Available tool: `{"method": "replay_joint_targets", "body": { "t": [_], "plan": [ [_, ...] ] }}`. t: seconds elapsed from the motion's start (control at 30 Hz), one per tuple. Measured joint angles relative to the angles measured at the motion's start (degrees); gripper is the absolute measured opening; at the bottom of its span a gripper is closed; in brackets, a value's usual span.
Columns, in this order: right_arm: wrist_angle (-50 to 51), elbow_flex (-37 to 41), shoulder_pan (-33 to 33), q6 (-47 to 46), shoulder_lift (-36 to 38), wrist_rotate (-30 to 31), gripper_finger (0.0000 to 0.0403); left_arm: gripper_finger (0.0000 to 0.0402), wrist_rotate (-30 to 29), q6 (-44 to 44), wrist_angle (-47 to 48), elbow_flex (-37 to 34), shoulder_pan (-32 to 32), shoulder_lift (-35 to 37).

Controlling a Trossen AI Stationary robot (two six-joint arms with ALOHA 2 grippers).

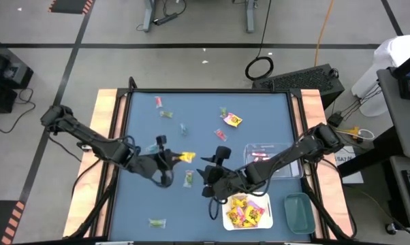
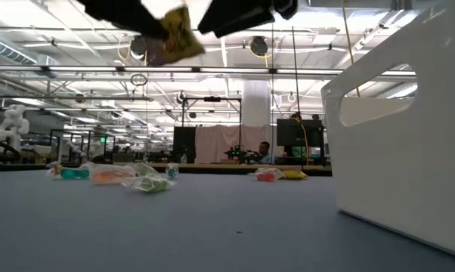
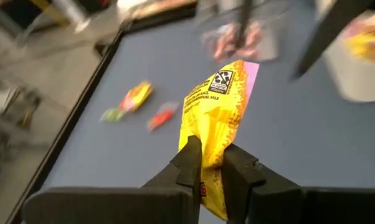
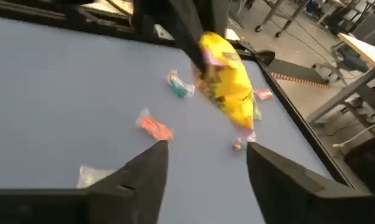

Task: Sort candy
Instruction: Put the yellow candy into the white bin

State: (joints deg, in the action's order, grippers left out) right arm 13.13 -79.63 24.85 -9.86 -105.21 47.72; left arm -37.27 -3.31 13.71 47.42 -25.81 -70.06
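Left gripper clamps yellow packet, pink-edged, black print | right gripper wide, facing it

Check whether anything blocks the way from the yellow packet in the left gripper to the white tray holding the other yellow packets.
The left gripper holds the yellow packet above the mat. Between it and the white tray sits the right gripper, open and facing the packet. Nothing else visibly blocks the way.
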Motion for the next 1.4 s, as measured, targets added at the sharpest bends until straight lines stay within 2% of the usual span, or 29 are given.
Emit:
{"method": "replay_joint_targets", "body": {
  "t": [0.2,0.4,0.57,0.83,1.17,1.27,1.4],
  "plan": [
    [-5.51,-0.03,-1.19,3.01,-0.98,-0.86,0.0264,0.0043,4.12,5.24,-5.25,0.01,-2.14,-0.48],
    [-9.49,-0.05,-1.98,5.46,-2.64,-7.79,0.0272,0.0043,4.42,5.75,-8.05,0.02,-2.55,-1.00],
    [-11.97,-0.05,-2.72,8.68,-4.79,-7.20,0.0239,0.0043,5.74,6.25,-9.23,0.00,-2.34,-1.25],
    [-14.92,-0.04,-3.10,9.47,-5.07,-7.22,0.0155,0.0043,5.89,6.69,-8.73,-0.07,-2.37,-2.86],
    [-14.43,-0.04,-2.98,9.49,-5.09,-7.18,0.0075,0.0045,5.67,6.49,-10.38,-0.07,-2.33,-4.09],
    [-14.42,-0.03,-2.83,9.48,-5.09,-7.21,0.0068,0.0066,5.67,3.23,-10.53,-0.07,-2.33,-4.09],
    [-14.05,-0.04,-2.38,9.48,-5.09,-7.34,0.0069,0.0124,5.76,1.25,-10.59,-0.07,-2.39,-4.09]
  ]
}}
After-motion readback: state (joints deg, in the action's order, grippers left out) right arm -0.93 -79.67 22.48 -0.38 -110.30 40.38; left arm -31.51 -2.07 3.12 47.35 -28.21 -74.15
